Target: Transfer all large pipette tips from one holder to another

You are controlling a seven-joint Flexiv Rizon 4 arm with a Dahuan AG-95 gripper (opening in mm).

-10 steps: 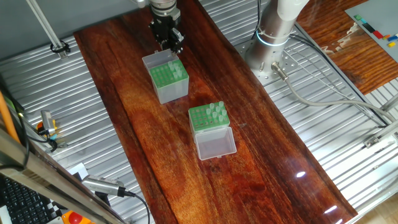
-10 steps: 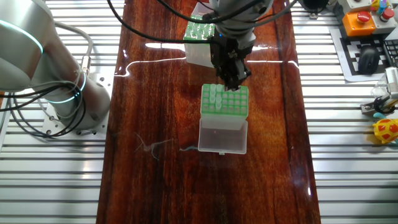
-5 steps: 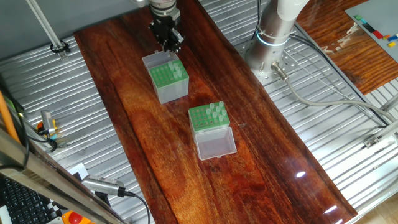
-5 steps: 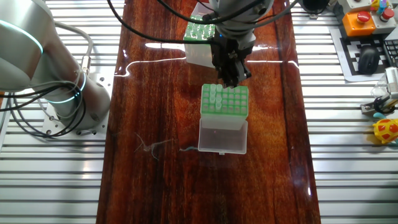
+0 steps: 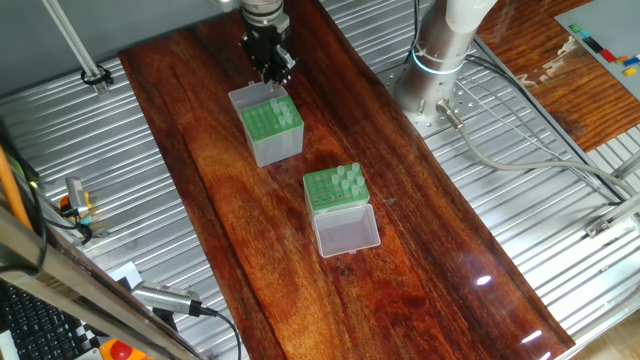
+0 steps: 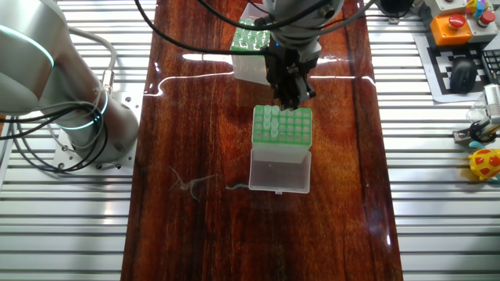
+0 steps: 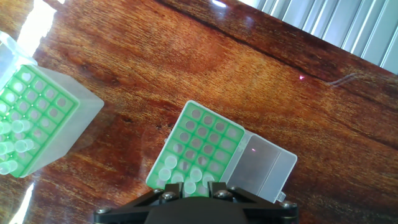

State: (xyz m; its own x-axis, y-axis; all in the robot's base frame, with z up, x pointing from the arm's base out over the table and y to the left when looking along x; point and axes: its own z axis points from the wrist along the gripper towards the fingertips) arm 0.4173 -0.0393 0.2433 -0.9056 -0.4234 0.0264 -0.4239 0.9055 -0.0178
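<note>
Pipette tips (image 5: 287,110) stand along one edge of the grey-sided box (image 5: 272,140) in one fixed view, and a second cluster fills the far corner of the clear-sided box (image 5: 335,190), whose lid (image 5: 346,232) lies open toward the camera. Both boxes sit on the dark wooden table (image 5: 220,200), well apart. The gripper (image 5: 275,75) hangs over the back edge of the grey-sided box, by its raised lid. Its fingers look close together, but whether they grip anything I cannot tell.

From the other fixed view the gripper (image 6: 291,97) is above the far edge of the grey-sided box (image 6: 282,129), whose tips (image 6: 269,121) crowd its left side and whose lid is folded toward the camera. The clear-sided box (image 6: 250,47) is behind, partly hidden by the arm.

In the hand view the grey-sided box (image 7: 199,146) lies just ahead of the gripper's dark body, with tips (image 7: 168,163) in its nearest rows. The clear-sided box (image 7: 43,106) is at the left, with tips (image 7: 18,145) at its left edge. The fingertips are in sight here.
</note>
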